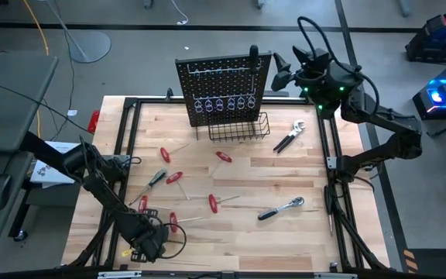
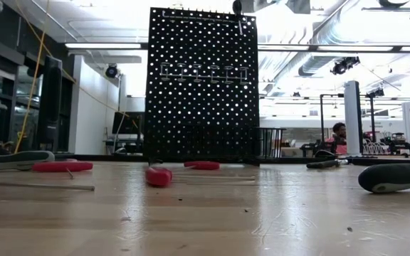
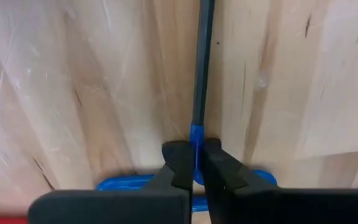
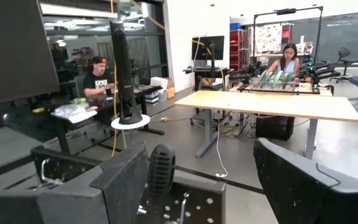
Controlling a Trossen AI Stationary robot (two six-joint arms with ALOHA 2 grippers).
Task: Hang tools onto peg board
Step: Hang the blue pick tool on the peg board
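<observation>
**Setting: open-plan robotics lab / workshop**

Site is a large indoor workspace with a grey concrete floor (image 1: pixel 207 46) and exposed ceiling ducts (image 2: pixel 319 32) under strip lighting. The rig sits on a butcher-block table (image 1: pixel 231 232) bounded by a black metal frame (image 1: pixel 130 116). Cables (image 1: pixel 60 46) trail across the floor beside it. Beyond the table, the right wrist view shows long light-wood workbenches (image 4: pixel 272 102), monitors (image 4: pixel 207 46) on stands, and racks of equipment against white walls. Two people (image 4: pixel 98 78) sit working at benches in that room; another shows in the low view behind the table. Red toolboxes or cases (image 1: pixel 444 35) stand on the floor near a blue-lit device (image 1: pixel 440 93).
</observation>
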